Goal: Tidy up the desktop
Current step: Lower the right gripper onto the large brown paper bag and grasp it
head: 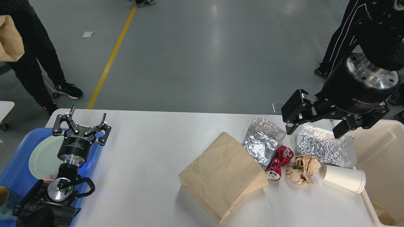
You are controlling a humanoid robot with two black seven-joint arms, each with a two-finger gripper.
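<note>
The white desktop carries a brown paper bag, two crumpled foil wraps, one in the middle and one to the right, a crushed red can, a crumpled brown paper wad and a white paper cup lying on its side. My right gripper is open and empty, hovering above the right foil wrap. My left gripper is open and empty at the table's left edge, above the blue tray.
The blue tray holds a pale green plate. A cream bin stands at the table's right end. People stand at the far left and far right on the grey floor.
</note>
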